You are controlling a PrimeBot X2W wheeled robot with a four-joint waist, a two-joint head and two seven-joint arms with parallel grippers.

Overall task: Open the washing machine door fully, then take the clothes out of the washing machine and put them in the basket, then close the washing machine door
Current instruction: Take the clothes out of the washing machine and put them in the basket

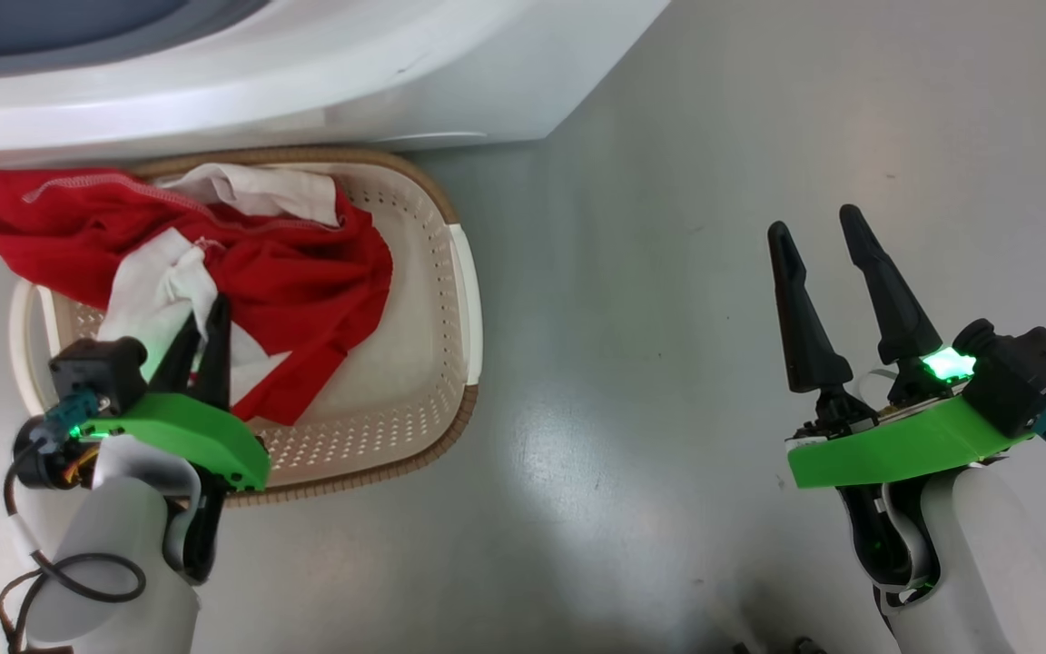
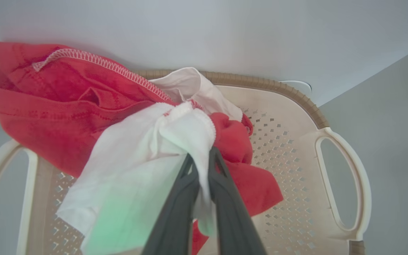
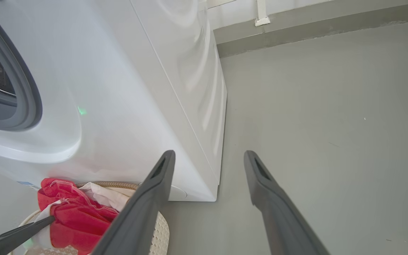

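Nearest us, our right gripper [image 1: 814, 220] hangs over bare floor [image 1: 668, 409] on the right. Its fingers are wide apart and empty, so it poses no hazard there. On the left, our left gripper [image 2: 202, 156] is pinched together on a white fold of the clothes [image 1: 296, 272], low over the basket [image 1: 464, 300]. The fold hangs down between the fingers, so we judge that when the fingers part and lift, the fabric could cling and be dragged up out of the basket. Farther in, the red part spills over the basket's far left rim toward the washing machine [image 1: 305, 82]. That overhanging weight could pull the bundle onto the floor once we let go. Beyond, the grey gasket [image 3: 30, 106] rings an uncovered drum mouth.
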